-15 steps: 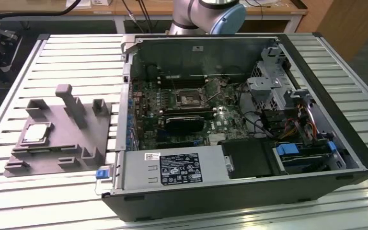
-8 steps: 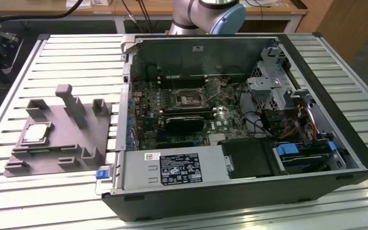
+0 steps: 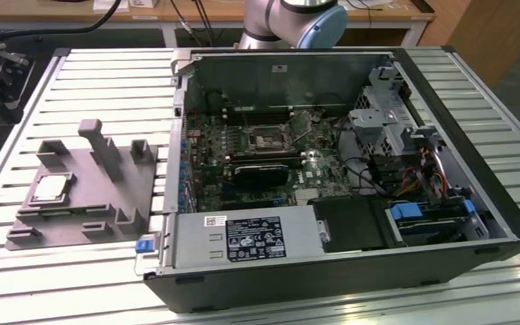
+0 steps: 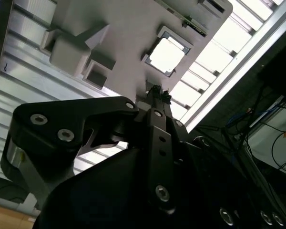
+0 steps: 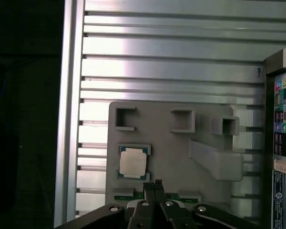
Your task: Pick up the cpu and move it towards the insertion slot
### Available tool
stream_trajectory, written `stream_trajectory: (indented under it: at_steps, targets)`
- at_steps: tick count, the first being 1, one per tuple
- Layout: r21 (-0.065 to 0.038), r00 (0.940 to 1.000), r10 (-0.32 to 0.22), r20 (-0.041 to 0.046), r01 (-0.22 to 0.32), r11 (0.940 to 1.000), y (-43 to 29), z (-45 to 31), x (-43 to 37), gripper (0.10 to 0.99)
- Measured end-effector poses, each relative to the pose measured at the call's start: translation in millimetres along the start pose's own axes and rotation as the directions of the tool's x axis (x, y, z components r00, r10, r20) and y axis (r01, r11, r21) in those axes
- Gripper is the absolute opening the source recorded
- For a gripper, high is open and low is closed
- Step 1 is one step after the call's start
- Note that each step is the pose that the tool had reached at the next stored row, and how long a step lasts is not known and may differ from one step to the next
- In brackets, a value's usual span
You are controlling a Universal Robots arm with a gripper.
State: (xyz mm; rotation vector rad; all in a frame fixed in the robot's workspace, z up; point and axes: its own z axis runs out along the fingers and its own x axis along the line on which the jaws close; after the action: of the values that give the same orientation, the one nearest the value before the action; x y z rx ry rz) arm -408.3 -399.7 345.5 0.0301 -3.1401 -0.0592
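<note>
- Slatted aluminium table top (image 3: 97, 68) is seen bearing all the work. A wooden desk (image 3: 233, 12) stands behind it, and dark floor with loose cables (image 4: 271, 129) is seen past the table's edge in the second wrist view.
- An open black computer case (image 3: 332, 277) is laid on its side on the table, its green circuit board exposed.
- The insertion slot (image 3: 267, 139), a small square socket with a shiny metal frame and dark centre, is seen on that board, just above a black rectangular fan shroud (image 3: 260, 175).
- A grey plastic blocky fixture (image 3: 93, 203) is set on the table to the exterior view's left of the case.
- The cpu (image 3: 51, 188), a flat square chip with a silvery-white top and darker rim, is seated in a recess of the fixture, well apart from the slot.
- The black gripper (image 5: 152, 183) is held over the fixture near the cpu without touching it. Its fingertips are pressed together and nothing is held between them.
- A silver-and-blue arm joint (image 3: 300, 20) is seen behind the case.
</note>
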Motion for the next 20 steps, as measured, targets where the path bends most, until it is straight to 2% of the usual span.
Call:
stream_trajectory:
  at_steps: [1,2,3,5,6,7,8,10,11,12,13,14,20]
  targets:
    - [0.000,1.0000,0.000,0.0000,0.000,1.0000,-0.2,1.4,0.4,0.114]
    - [0.000,1.0000,0.000,-0.0001,0.000,1.0000,-0.3,3.0,0.7,0.235]
    - [0.000,1.0000,0.000,0.0000,0.000,1.0000,-0.3,4.7,1.1,0.235]
    - [0.000,1.0000,0.000,0.0001,0.000,1.0000,-0.6,8.2,1.9,0.353]
    - [0.000,1.0000,0.000,0.0002,0.000,1.0000,-0.7,10.1,2.1,0.353]
    - [0.000,1.0000,0.000,0.0003,0.000,1.0000,-0.7,12.1,2.4,0.412]
    - [0.000,1.0000,0.000,0.0002,0.000,1.0000,-0.9,13.7,2.6,0.412]
    - [0.000,1.0000,0.000,0.0001,0.000,1.0000,-1.0,17.4,2.7,0.525]
    - [0.000,1.0000,0.000,0.0001,0.000,1.0000,-1.1,19.2,2.8,0.525]
    - [0.000,1.0000,0.000,0.0002,0.000,1.0000,-1.2,21.0,3.0,0.584]
    - [0.000,1.0000,0.000,0.0004,0.000,1.0000,-1.2,22.7,3.1,0.584]
    - [0.000,1.0000,0.000,0.0005,0.000,1.0000,-1.3,24.2,3.1,0.647]
    - [0.000,1.0000,0.000,0.0003,0.000,1.0000,-1.6,30.7,3.2,0.647]
